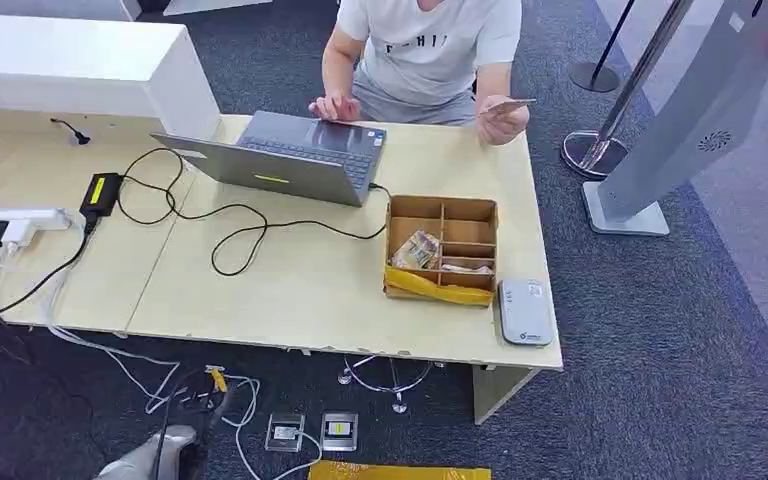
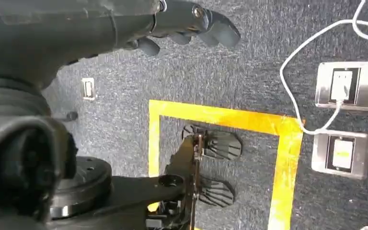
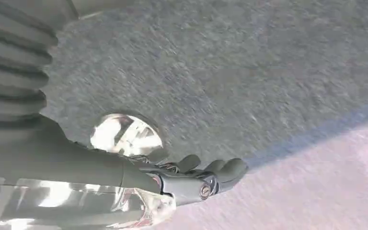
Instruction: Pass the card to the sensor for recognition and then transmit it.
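Note:
A person sitting at the far side of the table (image 1: 290, 290) holds a tan card (image 1: 508, 105) up in one hand, above the table's far right corner. The grey card sensor (image 1: 525, 311) lies flat at the table's front right corner, beside a brown compartment box (image 1: 442, 250). My left hand (image 2: 187, 26) hangs over the carpet with loosely bent fingers and nothing in it. My right hand (image 3: 196, 177) also hangs low over the carpet, its fingers stretched out and empty. Both hands are far from the card.
An open grey laptop (image 1: 290, 155) stands in front of the person, with black cables and a white power strip (image 1: 15, 222) to its left. A chrome stanchion base (image 1: 590, 150) and a grey kiosk stand (image 1: 660, 150) are right of the table. Floor sockets (image 2: 345, 86) and yellow tape (image 2: 220, 117) lie below.

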`<state>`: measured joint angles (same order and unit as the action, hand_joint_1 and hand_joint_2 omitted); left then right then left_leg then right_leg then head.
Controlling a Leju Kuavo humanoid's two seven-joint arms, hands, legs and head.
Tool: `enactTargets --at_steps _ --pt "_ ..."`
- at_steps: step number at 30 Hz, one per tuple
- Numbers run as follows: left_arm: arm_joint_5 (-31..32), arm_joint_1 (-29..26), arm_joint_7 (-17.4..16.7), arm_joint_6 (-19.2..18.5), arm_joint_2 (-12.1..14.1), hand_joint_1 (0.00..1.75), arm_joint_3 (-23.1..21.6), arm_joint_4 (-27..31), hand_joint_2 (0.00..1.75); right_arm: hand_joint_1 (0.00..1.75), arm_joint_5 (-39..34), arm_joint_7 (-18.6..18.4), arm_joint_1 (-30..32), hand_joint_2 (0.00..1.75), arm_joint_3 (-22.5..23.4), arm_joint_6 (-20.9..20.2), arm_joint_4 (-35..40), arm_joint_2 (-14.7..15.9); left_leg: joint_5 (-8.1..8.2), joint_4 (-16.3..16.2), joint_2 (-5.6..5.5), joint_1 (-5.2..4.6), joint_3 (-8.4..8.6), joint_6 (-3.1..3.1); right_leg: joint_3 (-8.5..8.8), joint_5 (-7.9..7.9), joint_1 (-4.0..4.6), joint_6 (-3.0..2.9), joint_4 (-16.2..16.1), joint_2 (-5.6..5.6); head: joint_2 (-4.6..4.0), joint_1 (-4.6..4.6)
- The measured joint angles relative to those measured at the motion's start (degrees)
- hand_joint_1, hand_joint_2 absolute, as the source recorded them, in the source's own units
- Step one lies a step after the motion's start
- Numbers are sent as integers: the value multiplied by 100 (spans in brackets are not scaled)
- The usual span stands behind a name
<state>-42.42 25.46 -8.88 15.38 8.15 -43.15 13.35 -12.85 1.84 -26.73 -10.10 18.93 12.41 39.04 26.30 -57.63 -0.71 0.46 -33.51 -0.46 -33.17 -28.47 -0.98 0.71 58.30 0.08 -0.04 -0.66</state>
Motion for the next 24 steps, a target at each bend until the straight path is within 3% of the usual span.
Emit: enactTargets --at_steps 4,10,13,20,24 --pt "74 106 -52 -65 -26 0 0 0 0 0 369 255 -705 175 -2 131 57 415 -4 0 8 -5 0 6 -3 1 -5 2 8 4 2 9" --pt "291 272 -63 -72 -144 0 0 0 0 0 1597 1169 -2106 175 -210 114 354 494 -17 1 13 -8 -4 15 -3 9 -6 7 19 4 0 2" --pt "363 355 -63 -94 -206 0 -2 2 0 0 2081 1287 -2687 175 -512 -64 689 248 -23 1 4 0 -7 15 0 9 3 6 21 -2 0 7" --pt "505 459 -48 -100 -271 0 -7 2 0 0 2579 1077 -3072 175 -1523 -475 1774 -876 -32 -1 -16 21 -7 2 -8 8 21 1 22 -10 0 4" --pt "524 451 -48 -98 -286 0 -7 0 0 0 2520 1108 -3119 175 -1807 -507 2094 -1097 -35 0 -61 22 -26 -1 -7 2 23 -4 22 -57 0 9"
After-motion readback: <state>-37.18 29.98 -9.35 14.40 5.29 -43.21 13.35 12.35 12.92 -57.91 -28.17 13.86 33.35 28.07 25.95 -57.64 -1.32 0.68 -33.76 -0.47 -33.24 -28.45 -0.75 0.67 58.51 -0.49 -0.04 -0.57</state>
